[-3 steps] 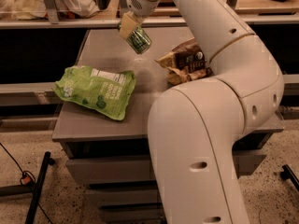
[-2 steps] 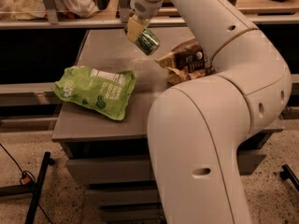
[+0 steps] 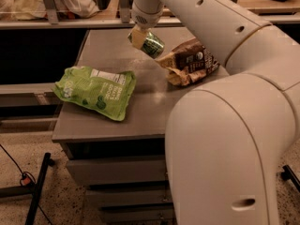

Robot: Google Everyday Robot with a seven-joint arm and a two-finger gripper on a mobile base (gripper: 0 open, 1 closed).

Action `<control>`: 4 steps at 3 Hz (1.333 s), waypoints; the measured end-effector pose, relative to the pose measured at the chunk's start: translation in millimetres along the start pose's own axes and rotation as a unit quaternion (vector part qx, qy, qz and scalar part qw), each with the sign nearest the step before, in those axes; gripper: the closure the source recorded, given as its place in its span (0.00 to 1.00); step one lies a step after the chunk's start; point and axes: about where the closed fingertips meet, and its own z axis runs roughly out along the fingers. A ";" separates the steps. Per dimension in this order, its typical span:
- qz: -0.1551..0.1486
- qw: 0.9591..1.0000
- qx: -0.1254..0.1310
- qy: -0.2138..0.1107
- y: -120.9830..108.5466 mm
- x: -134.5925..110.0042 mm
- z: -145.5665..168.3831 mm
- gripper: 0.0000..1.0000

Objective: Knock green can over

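Item one: green can, slim, dark green with a silver end, tilted steeply with its upper end toward the far left and its lower end toward the right, placed over the far half of the tabletop, near the far edge and roughly midway between the left and right edges; whether it touches the surface cannot be told. Item two: pincer, cream-coloured, directly against the upper left end of the can, hanging from a white wrist that comes down from above the far edge; it pinches the can. Item three: white robot arm, very large in view, covering the near right corner and most of the right edge. Item four: brown crinkled bag, lying flat just right of the can's lower end, toward the right edge. Item five: light-green snack bag, flat, on the left half, near the left edge, well apart from the can. Item six: grey drawer fronts under the near edge. Item seven: black stand leg on the speckled floor at lower left.
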 end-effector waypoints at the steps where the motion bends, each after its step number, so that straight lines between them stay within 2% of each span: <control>1: -0.011 1.000 -0.022 0.004 14.6 8.1 14.5 1.00; 2: 0.007 0.998 -0.064 0.003 26.8 15.3 22.4 0.82; 4: 0.007 0.997 -0.071 0.004 30.8 14.1 27.9 0.36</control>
